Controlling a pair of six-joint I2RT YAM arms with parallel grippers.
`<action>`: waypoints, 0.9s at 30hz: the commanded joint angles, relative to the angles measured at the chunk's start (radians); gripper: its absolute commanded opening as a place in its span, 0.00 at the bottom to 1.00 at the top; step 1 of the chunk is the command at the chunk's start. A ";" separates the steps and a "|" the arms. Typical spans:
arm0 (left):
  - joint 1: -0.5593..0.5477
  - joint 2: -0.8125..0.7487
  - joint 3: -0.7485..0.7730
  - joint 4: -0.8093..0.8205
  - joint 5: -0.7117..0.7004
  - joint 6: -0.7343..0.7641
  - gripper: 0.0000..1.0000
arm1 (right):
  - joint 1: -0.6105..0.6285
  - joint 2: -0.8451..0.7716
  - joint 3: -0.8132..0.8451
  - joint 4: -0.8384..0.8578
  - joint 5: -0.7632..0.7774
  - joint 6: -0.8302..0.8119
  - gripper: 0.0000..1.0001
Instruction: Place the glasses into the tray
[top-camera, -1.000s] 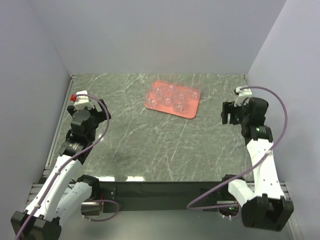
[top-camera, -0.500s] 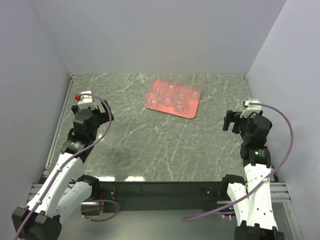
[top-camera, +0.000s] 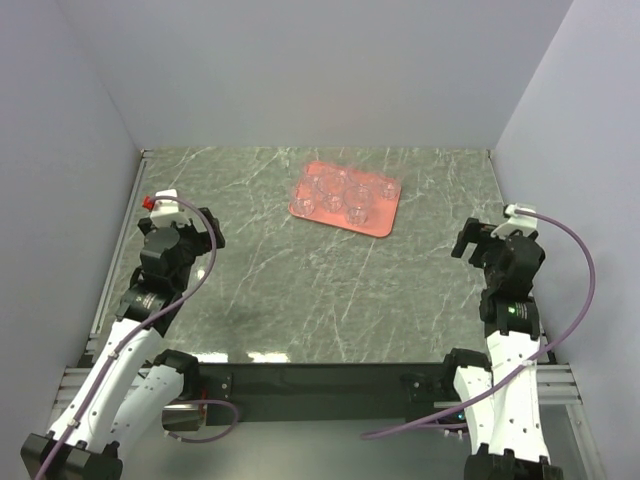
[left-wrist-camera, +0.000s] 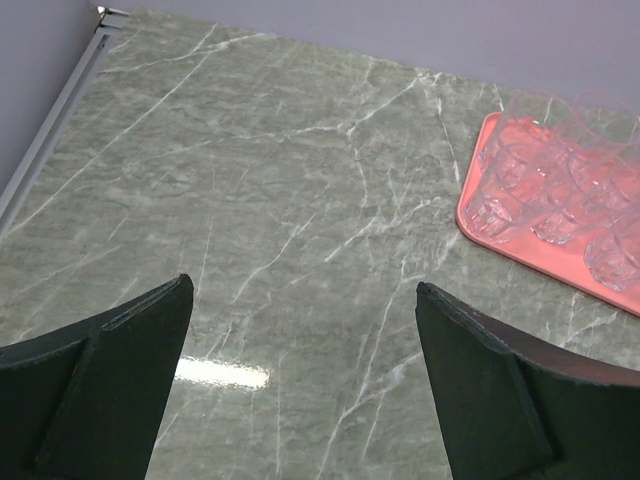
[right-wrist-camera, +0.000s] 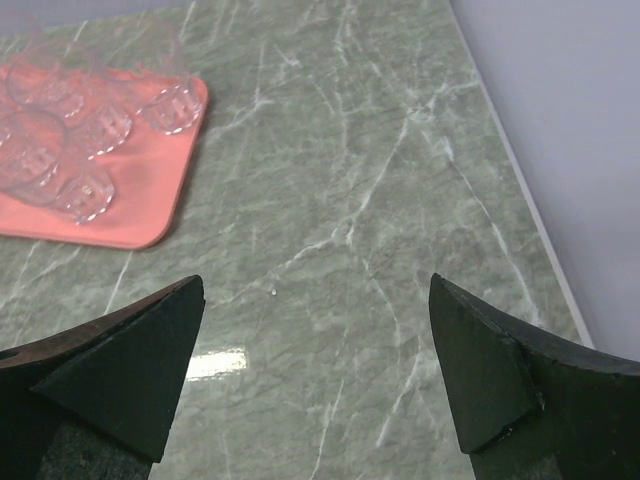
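Glasses (top-camera: 345, 195): clustered upright inside the tray (top-camera: 381, 223), on the bench (top-camera: 300, 290).
Left tool (left-wrist-camera: 302, 287): spread wide, holding nothing.
Right tool (right-wrist-camera: 316, 282): spread wide, holding nothing.

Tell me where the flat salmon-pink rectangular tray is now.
Top view: the tray lies at the far middle of the green marble table, near the back wall, with the small clear glasses standing on it.

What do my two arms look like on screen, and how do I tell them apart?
Both have white shells, black joints and a looping purple cable. The left arm has a red tab on its white wrist mount; the right arm has none. The fingers are dark wedges.
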 joint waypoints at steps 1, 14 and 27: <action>0.004 0.005 0.012 -0.008 0.008 -0.009 1.00 | -0.031 -0.032 0.008 0.062 0.084 0.051 1.00; 0.004 -0.033 0.015 -0.018 0.019 -0.009 0.99 | -0.119 -0.100 -0.026 0.087 0.078 0.119 1.00; 0.004 -0.024 0.014 -0.019 0.004 -0.009 0.99 | -0.129 -0.048 -0.007 0.067 0.080 0.108 1.00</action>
